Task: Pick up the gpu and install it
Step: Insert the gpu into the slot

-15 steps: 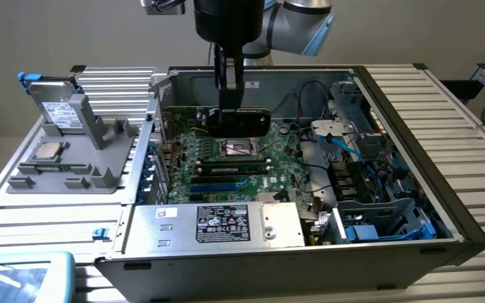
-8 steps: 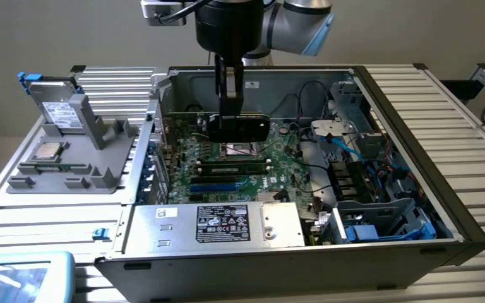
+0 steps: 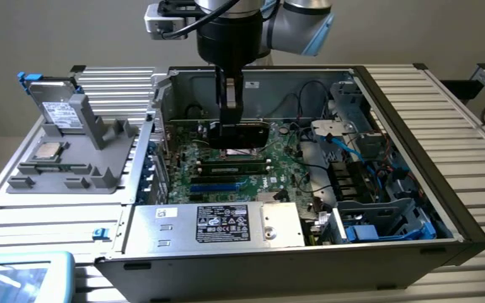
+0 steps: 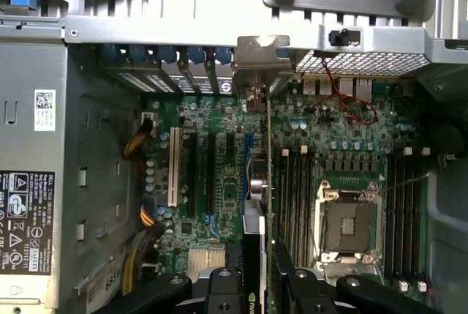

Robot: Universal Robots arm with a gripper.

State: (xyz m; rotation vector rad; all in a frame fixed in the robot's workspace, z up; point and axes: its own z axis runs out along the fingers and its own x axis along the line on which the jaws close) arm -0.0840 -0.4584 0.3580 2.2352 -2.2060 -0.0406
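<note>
Your gripper (image 3: 230, 123) hangs straight down from the arm inside the open computer case (image 3: 411, 145). Its jaws are closed partway on the gpu (image 3: 239, 134), one finger on each face of the card (a narrow hold, not a wide spread). From the exterior view you see the gpu as a black block just under the gripper, over the far half of the motherboard (image 3: 259, 173).

On the wrist view the gpu (image 4: 268, 167) shows edge-on as a thin green line, with its black cooler between the fingers (image 4: 300, 288). Its silver end bracket (image 4: 262, 54) sits at the rear wall of the case, in line with the row of slot covers (image 4: 168, 61). The card runs between the expansion slots (image 4: 212, 175) on one side and the memory slots (image 4: 292, 189) on the other, and those lie beside the open processor socket (image 4: 347, 222). Whether its lower edge has reached a slot you cannot tell from either view.

The power supply (image 3: 225, 224) fills the near end of the case. On the exterior view's left, outside the case, a grey holder (image 3: 83, 164) stands on the slatted counter (image 3: 48, 214). A silver drive (image 3: 57, 107) with blue clips leans upright in it, and a processor chip (image 3: 48, 151) lies flat on it.
</note>
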